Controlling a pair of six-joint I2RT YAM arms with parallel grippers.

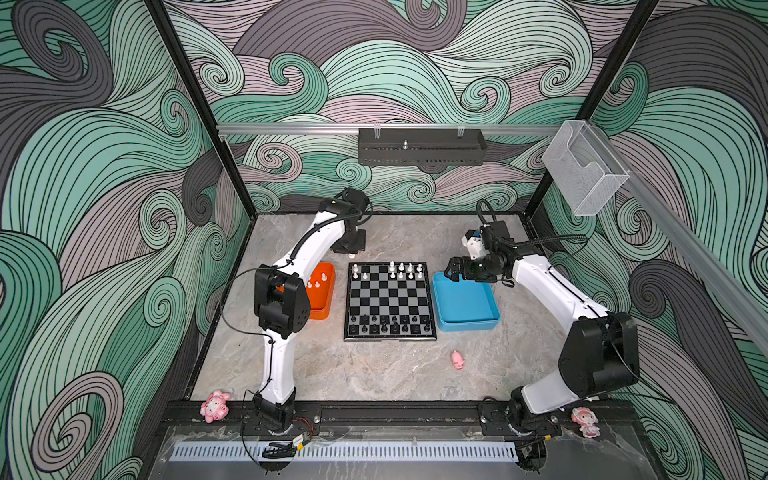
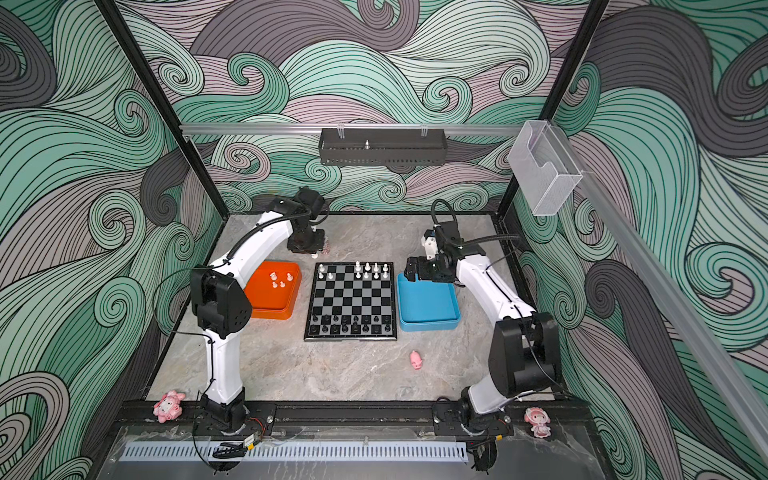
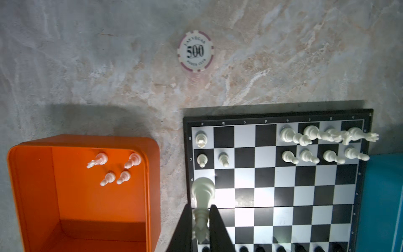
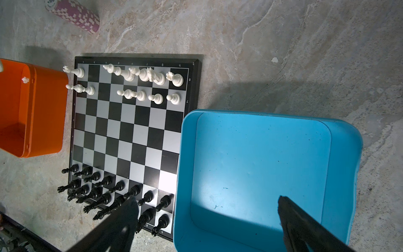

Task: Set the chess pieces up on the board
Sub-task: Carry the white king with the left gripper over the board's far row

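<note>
Surface (image 1: 374, 374): the board (image 1: 390, 301) sits in the middle, with the orange tray (image 2: 270, 309) just left of it and the blue tray (image 1: 465, 307) just right.

Black pieces (image 1: 388, 324) fill the two near rows. White is partly set in the two far rows. The empty far-row squares (image 3: 244, 135) run from second to fourth from the left, and two more are empty in the row just nearer.

Left pincer (image 3: 201, 206) is up around the board's far-left corner. It's over the board, just inside the left edge. It's pinching a tall white piece (image 3: 204, 189) by the upper body, long axis vertical, base down.

Right pincer (image 4: 207, 199) is spread wide and holds nothing, hovering over the blue tray's far-left corner.

Four white pieces (image 3: 123, 176) stand in the orange tray.

Key relation: the gap lies to the right of the held piece, and the left arm is nearer. My read is a short shift right, then straight down. The neighbouring pieces are close, so clearance is tight.
</note>
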